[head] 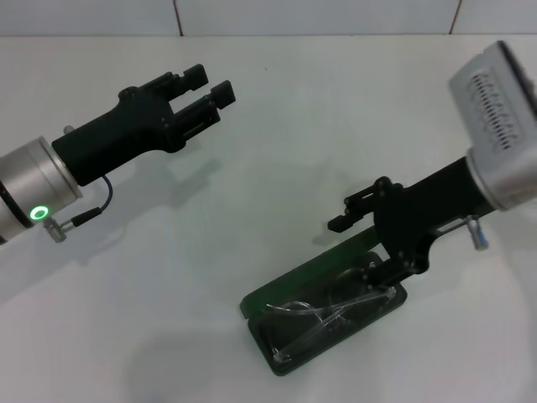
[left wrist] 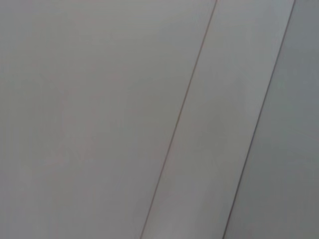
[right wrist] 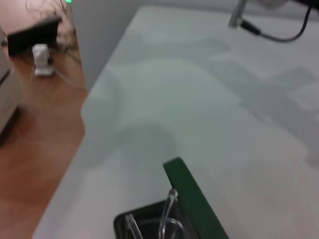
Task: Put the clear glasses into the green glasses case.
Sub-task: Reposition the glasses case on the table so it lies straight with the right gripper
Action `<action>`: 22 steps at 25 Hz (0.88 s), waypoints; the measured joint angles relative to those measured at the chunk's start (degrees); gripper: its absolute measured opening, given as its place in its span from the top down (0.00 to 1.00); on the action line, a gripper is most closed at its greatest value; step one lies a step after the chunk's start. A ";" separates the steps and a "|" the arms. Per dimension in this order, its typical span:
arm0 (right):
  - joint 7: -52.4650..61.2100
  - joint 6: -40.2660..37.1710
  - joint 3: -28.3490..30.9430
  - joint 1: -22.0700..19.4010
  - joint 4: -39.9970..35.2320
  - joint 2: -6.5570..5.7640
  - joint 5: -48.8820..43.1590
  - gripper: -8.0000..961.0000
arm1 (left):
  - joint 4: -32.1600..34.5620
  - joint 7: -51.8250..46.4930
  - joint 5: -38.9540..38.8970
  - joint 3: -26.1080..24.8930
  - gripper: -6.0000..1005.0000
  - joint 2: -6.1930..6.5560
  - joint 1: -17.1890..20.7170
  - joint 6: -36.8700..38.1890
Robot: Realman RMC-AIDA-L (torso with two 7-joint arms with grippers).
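We see a white table point(head: 277, 151) carrying the work. Directly on it, near its front edge and toward the right, lies the green glasses case point(head: 277, 295), open, its lid raised along the far side and its dark tray facing up.

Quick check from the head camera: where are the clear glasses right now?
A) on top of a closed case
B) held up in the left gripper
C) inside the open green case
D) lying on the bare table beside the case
C: the clear glasses lie in the dark tray of the open green glasses case, with the right gripper at the case and the left gripper raised, open and empty.
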 joint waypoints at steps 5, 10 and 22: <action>1.34 2.11 -2.89 1.51 0.56 -0.02 -0.73 0.29 | 0.00 0.05 0.50 -0.08 0.41 0.05 -0.04 0.03; 1.59 3.36 -3.22 2.59 2.08 0.02 -0.94 0.35 | 0.00 -0.17 0.52 -0.11 0.42 0.34 -0.02 0.04; 4.05 12.14 -3.08 1.62 1.88 0.20 1.06 0.79 | 0.16 -0.23 0.52 -0.39 0.42 0.94 -0.18 0.01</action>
